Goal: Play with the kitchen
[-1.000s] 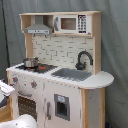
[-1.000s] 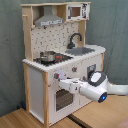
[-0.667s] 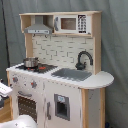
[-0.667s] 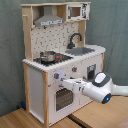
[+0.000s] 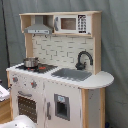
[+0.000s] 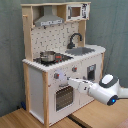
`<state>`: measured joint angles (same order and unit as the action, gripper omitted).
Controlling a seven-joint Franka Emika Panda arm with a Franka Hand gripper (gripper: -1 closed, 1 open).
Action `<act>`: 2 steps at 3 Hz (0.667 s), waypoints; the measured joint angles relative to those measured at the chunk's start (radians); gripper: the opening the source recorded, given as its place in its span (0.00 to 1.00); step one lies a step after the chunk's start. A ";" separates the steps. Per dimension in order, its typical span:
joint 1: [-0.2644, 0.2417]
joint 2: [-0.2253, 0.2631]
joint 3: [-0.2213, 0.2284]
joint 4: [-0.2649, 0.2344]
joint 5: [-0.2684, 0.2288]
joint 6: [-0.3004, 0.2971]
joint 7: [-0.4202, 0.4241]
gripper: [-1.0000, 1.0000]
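In the second exterior view, the kitchen point(image 6: 60, 60) is seen standing on the wooden tabletop, its knobs point(image 6: 56, 76) met just left of the tool point(image 6: 70, 80), which is reached in from the right, its state not discernible.

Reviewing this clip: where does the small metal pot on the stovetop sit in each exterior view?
First exterior view: the pot sits left of centre, on the stovetop, under the hood.
Second exterior view: the pot sits near the middle, slightly left, on the stovetop.
Shared landmark: the black faucet behind the sink, on the pot's right in both exterior views.
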<state>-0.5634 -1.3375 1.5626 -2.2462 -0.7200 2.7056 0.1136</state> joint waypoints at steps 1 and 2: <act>0.000 0.000 0.012 -0.003 0.035 -0.024 0.094 1.00; 0.000 -0.001 0.025 -0.012 0.039 -0.045 0.194 1.00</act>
<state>-0.5632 -1.3381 1.5877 -2.2577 -0.6806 2.6609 0.3074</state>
